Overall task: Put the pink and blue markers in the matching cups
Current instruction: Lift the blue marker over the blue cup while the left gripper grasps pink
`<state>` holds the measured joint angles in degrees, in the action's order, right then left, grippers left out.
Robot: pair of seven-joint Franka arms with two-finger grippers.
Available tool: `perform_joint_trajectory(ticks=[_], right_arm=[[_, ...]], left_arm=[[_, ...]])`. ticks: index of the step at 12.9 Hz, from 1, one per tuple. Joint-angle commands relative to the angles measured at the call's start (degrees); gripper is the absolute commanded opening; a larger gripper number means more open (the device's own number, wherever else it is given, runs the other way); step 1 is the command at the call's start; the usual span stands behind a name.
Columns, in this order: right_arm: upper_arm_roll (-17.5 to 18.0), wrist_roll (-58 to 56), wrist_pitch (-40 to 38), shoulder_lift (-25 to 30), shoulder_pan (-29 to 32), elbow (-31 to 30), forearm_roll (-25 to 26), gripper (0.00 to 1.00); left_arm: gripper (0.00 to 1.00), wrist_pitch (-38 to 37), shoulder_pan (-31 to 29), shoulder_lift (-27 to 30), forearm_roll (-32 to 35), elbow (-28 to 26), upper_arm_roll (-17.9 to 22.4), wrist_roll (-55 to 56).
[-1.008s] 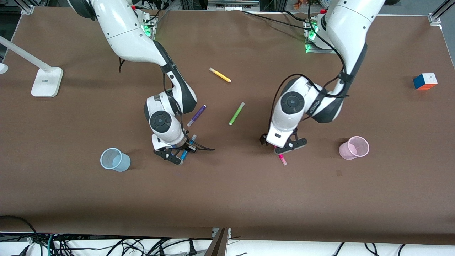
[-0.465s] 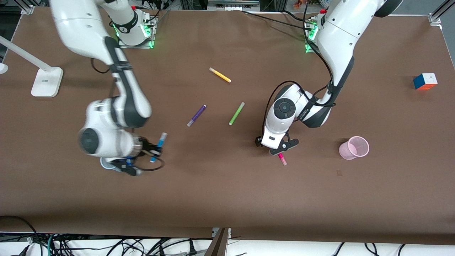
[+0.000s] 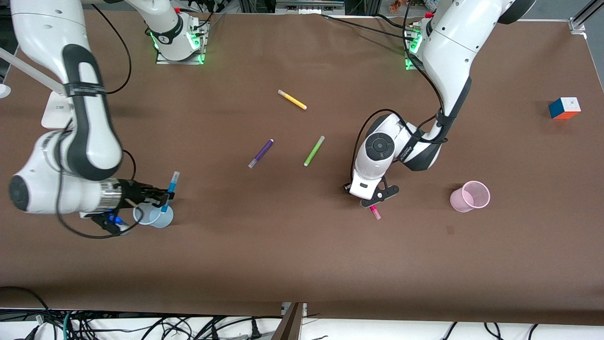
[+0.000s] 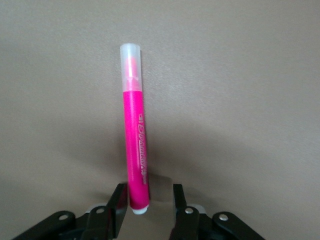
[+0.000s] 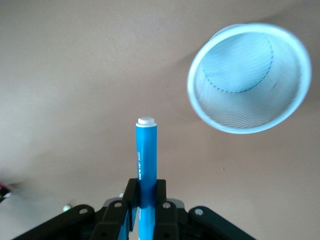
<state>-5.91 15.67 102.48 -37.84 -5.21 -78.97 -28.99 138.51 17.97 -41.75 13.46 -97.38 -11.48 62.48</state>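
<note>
My right gripper (image 3: 160, 196) is shut on the cyan-blue marker (image 3: 169, 192) and holds it in the air, tilted, over the rim of the light blue cup (image 3: 159, 219). In the right wrist view the blue marker (image 5: 146, 155) sticks out from the gripper (image 5: 146, 187), beside the cup's open mouth (image 5: 247, 75). My left gripper (image 3: 373, 200) is low at the table, open around one end of the magenta-pink marker (image 3: 375, 213), which lies flat. In the left wrist view the marker (image 4: 136, 140) touches one finger and the other stands apart; the gripper (image 4: 147, 192) is open. The light pink cup (image 3: 469, 196) stands upright toward the left arm's end.
A dark purple marker (image 3: 261, 153), a lime green marker (image 3: 314, 150) and a yellow marker (image 3: 292, 99) lie mid-table, farther from the front camera. A colour cube (image 3: 564, 108) sits at the left arm's end. A white lamp base (image 3: 51, 117) stands at the right arm's end.
My right arm has lifted the blue marker and swung it from mid-table toward the right arm's end, to over the blue cup. My left gripper has come down to the pink marker and begun to close.
</note>
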Motion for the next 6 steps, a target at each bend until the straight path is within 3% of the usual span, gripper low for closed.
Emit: perform_joint_trajectory(ticks=[1,2,4,6], right_arm=[[1.2,-1.9,-2.3,-1.7,4.3,1.7,-6.6,0.00],[1.2,-2.4,-3.0,-2.3,5.8,1.7,-9.6,0.00],[1.2,-3.4,-4.8,-3.9,8.4,1.7,-14.8,0.00],[1.2,-3.6,-6.1,-5.2,10.4,1.7,-18.5,0.00]], left_arm=[[0.45,0.0,0.0,-0.4,2.8,0.6,2.0,1.2],[0.43,0.0,0.0,-0.4,3.8,0.5,2.1,1.4],[0.11,-0.2,-0.1,-0.3,4.1,0.8,2.0,1.3],[0.08,-0.3,-0.3,0.1,4.1,1.1,2.0,1.3]])
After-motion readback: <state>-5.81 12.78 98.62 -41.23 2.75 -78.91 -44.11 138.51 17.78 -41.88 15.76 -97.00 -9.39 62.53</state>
